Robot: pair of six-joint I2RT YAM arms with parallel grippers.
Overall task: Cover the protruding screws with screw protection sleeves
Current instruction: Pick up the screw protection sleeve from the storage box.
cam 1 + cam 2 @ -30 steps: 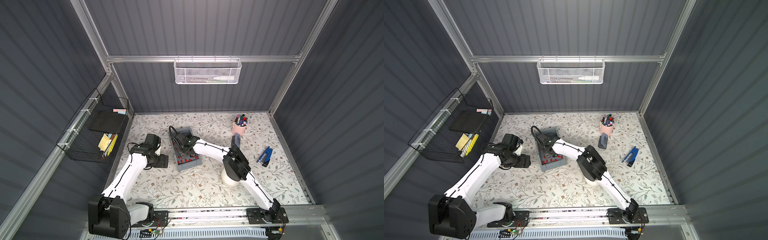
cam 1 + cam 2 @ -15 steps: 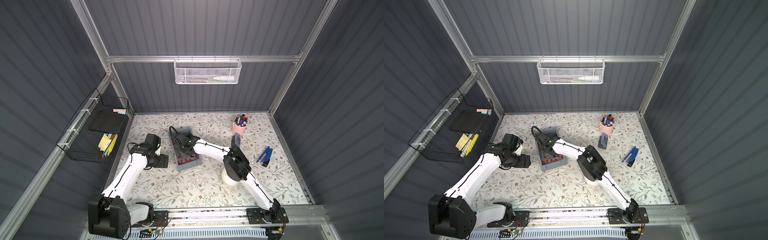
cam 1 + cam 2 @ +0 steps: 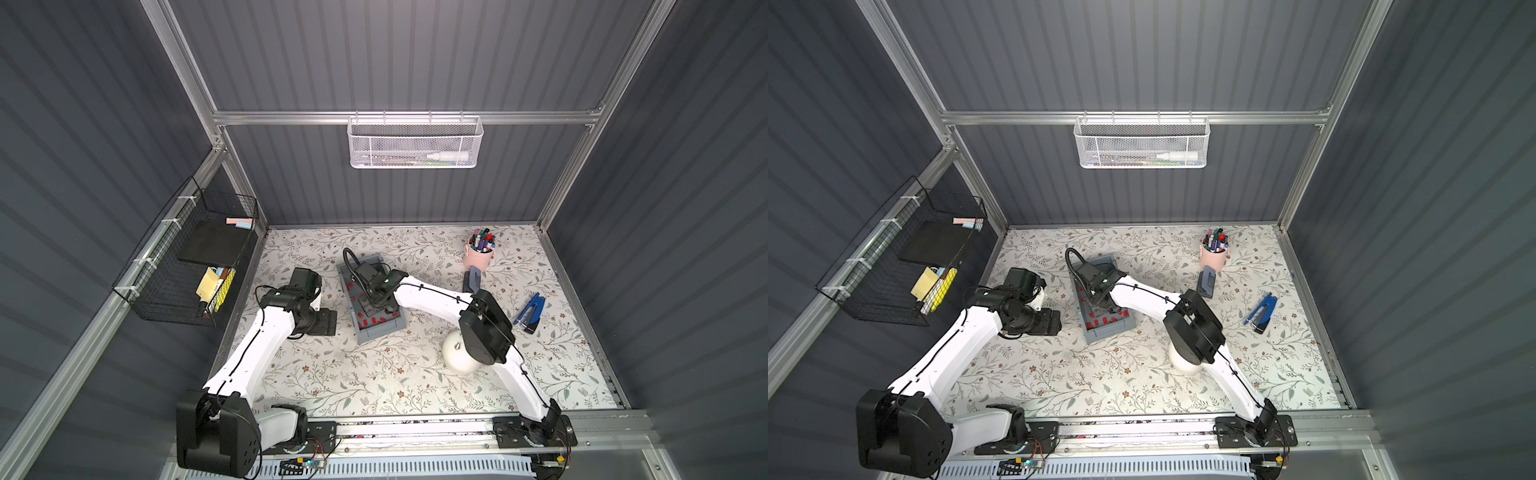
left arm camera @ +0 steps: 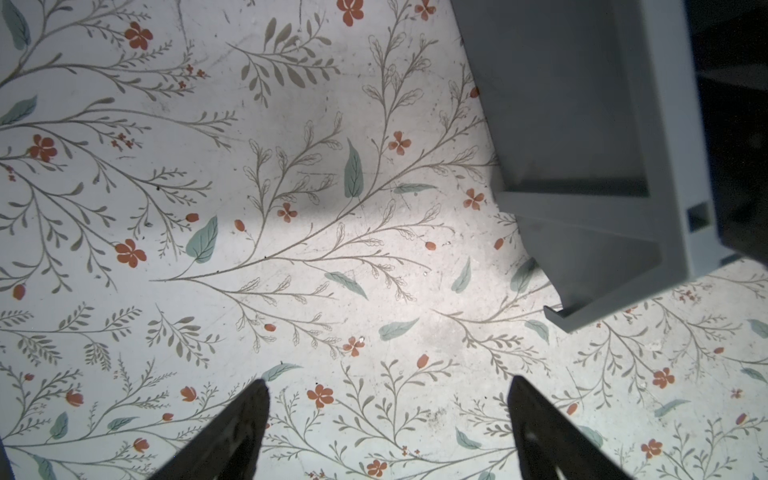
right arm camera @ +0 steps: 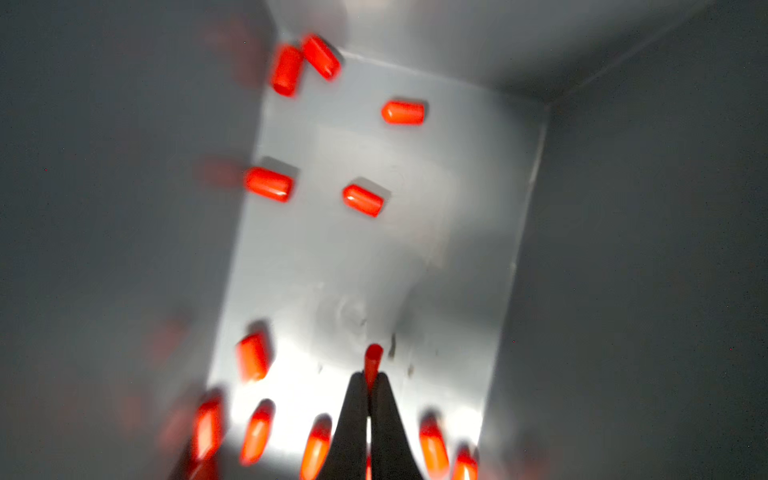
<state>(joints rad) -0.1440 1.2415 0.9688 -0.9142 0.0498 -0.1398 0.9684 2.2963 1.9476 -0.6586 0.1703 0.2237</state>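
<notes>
Red screw protection sleeves [image 5: 402, 112] lie on the grey bin [image 5: 623, 249] floor. The right gripper [image 5: 369, 380], walls close around it, pinches one. The left gripper [image 4: 386, 382] is spread wide over free table [image 4: 291, 257], beside the bin's corner.

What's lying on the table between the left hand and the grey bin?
Nothing; the left wrist view shows only bare floral table cover between the open left hand and the grey bin.

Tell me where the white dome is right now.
In both top views the white dome stands on the table, partly under the right arm's elbow, nearer the front edge than the grey bin and blue stapler.
</notes>
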